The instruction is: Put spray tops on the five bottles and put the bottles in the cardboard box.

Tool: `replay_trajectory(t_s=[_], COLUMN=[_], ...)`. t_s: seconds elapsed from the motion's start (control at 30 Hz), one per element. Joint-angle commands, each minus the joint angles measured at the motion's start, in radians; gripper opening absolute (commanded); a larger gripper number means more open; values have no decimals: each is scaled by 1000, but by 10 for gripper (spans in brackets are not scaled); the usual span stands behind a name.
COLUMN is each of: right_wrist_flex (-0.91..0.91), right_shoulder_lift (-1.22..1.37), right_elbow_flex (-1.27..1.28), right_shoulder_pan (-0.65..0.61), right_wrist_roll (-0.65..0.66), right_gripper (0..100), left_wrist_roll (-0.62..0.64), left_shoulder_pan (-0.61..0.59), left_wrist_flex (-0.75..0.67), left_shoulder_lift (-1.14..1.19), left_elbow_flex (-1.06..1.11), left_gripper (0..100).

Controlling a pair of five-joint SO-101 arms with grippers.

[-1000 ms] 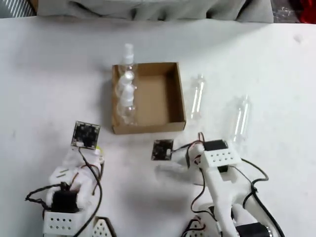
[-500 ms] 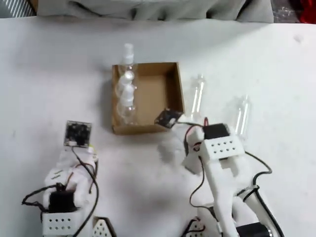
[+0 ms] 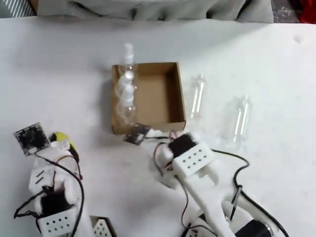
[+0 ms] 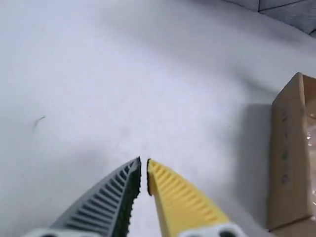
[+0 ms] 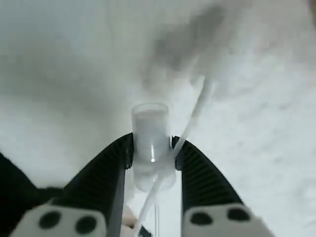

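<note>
Spray top (image 5: 150,140), clear, with a thin tube (image 5: 193,116) trailing off it, sits pinched between the black fingers (image 5: 111,170) of the right gripper (image 5: 152,148), which is clenched on its sides. Seen from above, that gripper is just in front of the near wall of the cardboard box (image 3: 148,129), close to the corner on the left arm's side, with white table (image 3: 59,74) under it.

Inside the box, clear capped bottles (image 3: 126,96) are bunched against the wall on the left arm's side. I cannot count them for sure. One white top of theirs shows past the box's far edge. The rest of the box floor is bare brown card.

On the other side of the box, out on the table, are two bottles with open necks. The near bottle (image 3: 196,96) is just beside the box's wall. The far bottle (image 3: 238,118) is well apart from the box and a little closer to the arms. Whether they stand or lie I cannot tell.

The left gripper (image 4: 143,168) is off to the side of the box, lower than its near corner and well apart from it. Its grey finger (image 4: 106,205) and yellow finger (image 4: 180,202) are pressed almost tip to tip with nothing between them. A corner of the box shows beyond it.
</note>
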Motion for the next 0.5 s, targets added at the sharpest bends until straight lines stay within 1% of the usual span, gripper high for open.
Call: replay_trajectory(t_s=[0.0, 0.07, 0.17, 0.27, 0.37, 0.47], right_wrist_flex=[-148, -234, -343, -447, -562, -676], right_shoulder_lift=[-19, -19, -19, -8, 58, 177], right_elbow_flex=[-51, -51, -51, -49, -46, -52], right_shoulder_pan=[-108, -151, -205, -234, -240, -240], right_wrist_roll=[-199, -284, -362, -381, -382, -462], right_gripper=[18, 18, 18, 18, 18, 18], left_wrist_roll=[14, 14, 12, 12, 14, 14], left_shoulder_pan=[-13, -13, -16, -18, -19, -42], left_wrist_flex=[-34, -34, -34, -34, -34, -34], left_shoulder_lift=[-21, -21, -21, -21, -21, -21], left_elbow_flex=[-6, -6, -6, -9, -17, -20], left_gripper=[20, 20, 20, 20, 20, 20])
